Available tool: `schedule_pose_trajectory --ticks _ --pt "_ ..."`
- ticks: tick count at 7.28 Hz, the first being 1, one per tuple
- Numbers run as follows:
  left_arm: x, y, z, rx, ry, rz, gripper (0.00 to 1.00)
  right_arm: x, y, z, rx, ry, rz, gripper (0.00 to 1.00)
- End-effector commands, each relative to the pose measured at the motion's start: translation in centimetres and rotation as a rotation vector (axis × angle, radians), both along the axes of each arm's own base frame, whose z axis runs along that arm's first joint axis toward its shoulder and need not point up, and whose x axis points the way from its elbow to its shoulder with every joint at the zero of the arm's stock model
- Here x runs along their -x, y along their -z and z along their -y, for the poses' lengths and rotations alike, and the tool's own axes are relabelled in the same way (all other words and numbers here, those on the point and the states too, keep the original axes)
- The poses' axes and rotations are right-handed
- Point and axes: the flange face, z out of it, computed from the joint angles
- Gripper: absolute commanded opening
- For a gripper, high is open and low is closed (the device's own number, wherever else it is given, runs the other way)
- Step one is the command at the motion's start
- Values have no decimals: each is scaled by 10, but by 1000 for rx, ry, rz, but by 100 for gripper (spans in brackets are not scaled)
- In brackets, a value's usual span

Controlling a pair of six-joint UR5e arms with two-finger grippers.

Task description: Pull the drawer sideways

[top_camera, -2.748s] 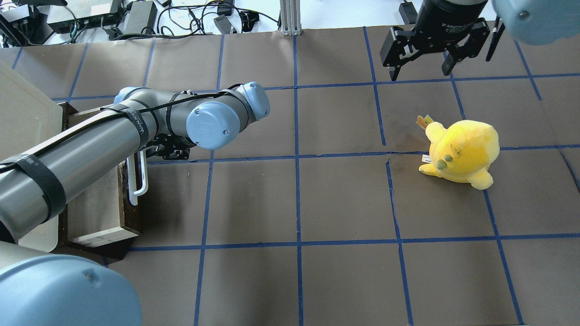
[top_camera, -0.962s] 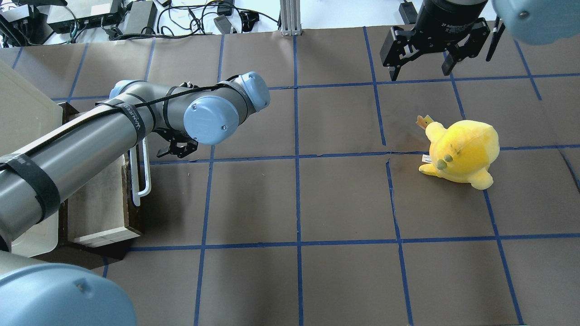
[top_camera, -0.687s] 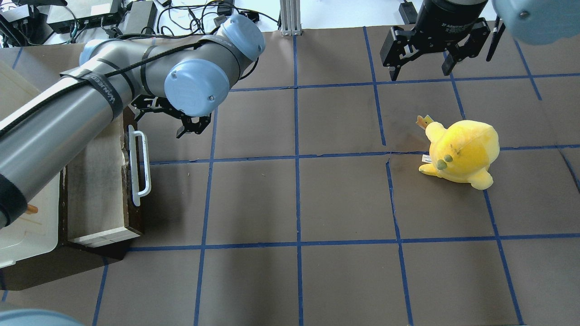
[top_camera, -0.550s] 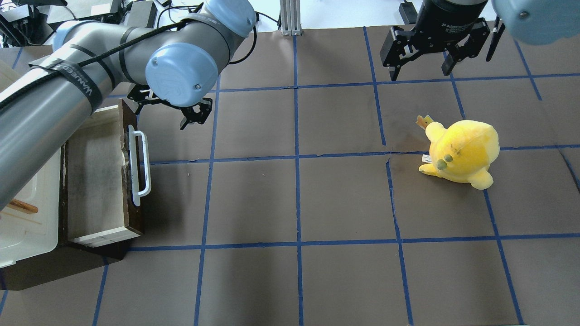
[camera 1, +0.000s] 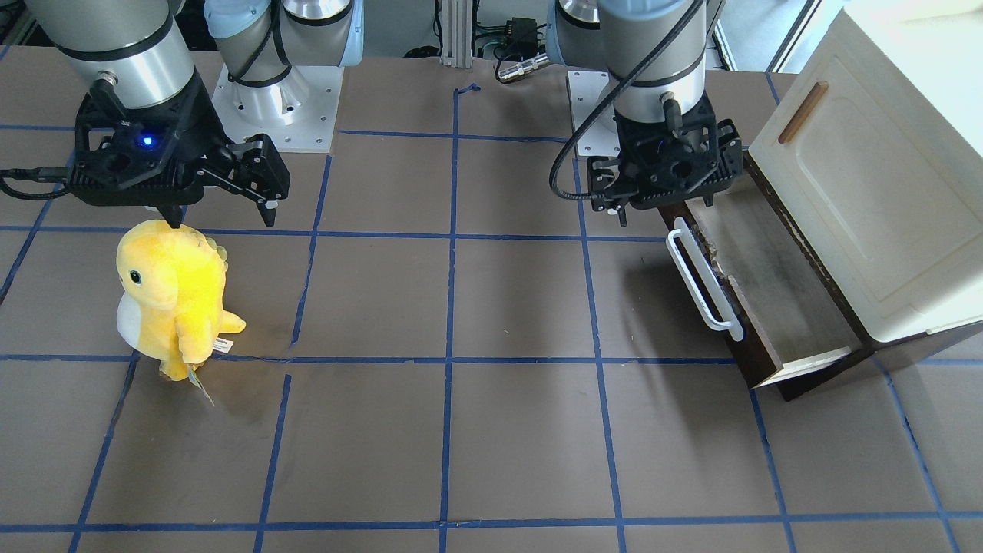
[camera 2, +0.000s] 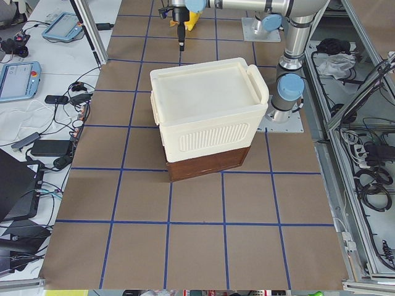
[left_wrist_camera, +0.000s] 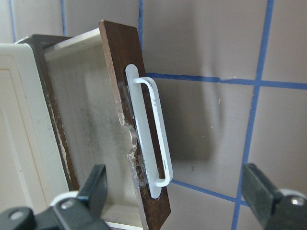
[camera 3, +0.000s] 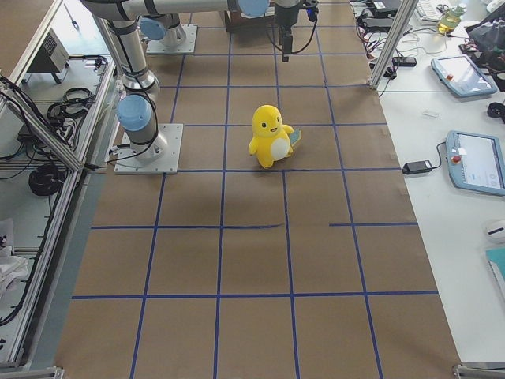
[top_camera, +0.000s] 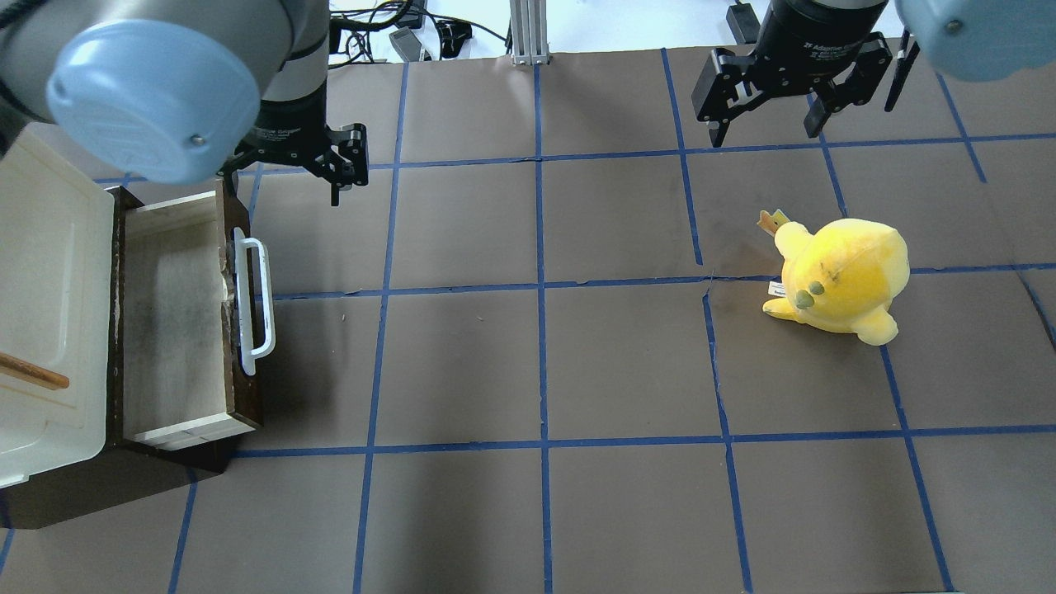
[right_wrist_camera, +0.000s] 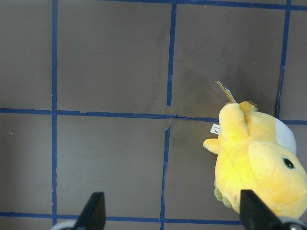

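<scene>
The drawer (top_camera: 173, 313) sits at the table's left edge, drawn well out from under the cream cabinet (top_camera: 49, 272) toward the middle, with its pale floor bare and its white handle (top_camera: 252, 305) facing right. The left gripper (camera 1: 665, 209) hangs over the far end of the drawer front with its jaws spread wide, holding nothing and touching neither the handle nor the wood. Judging by the length of interior showing, the pull looks done and the step in hand is letting go and getting clear. The next move calls for little: the left arm should rise or go far and right, keeping its fingers off the handle so the drawer is not nudged back. The right gripper (top_camera: 764, 124) is also open and empty, hanging at the far right beyond the yellow plush (top_camera: 837, 276), and has no part here.
</scene>
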Motion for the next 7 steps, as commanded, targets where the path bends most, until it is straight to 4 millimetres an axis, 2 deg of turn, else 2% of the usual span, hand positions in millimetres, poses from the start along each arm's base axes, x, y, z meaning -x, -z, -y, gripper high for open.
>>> schedule_pose_trajectory --ticks 1,2,3,5,6,7 --pt "-22 -33 -11 66 52 -169 99 0 0 0 0 -1 0 100" --pt "-26 -43 -12 92 96 -266 99 0 0 0 0 -1 0 100" --pt "-31 -54 -22 112 96 -283 99 0 0 0 0 1 0 100" --pt "-42 -40 -20 82 92 -351 100 0 0 0 0 1 0 100" --pt "-46 -39 -22 61 208 -326 100 0 0 0 0 1 0 100" --pt "-47 -42 -23 62 224 -312 100 0 0 0 0 1 0 100"
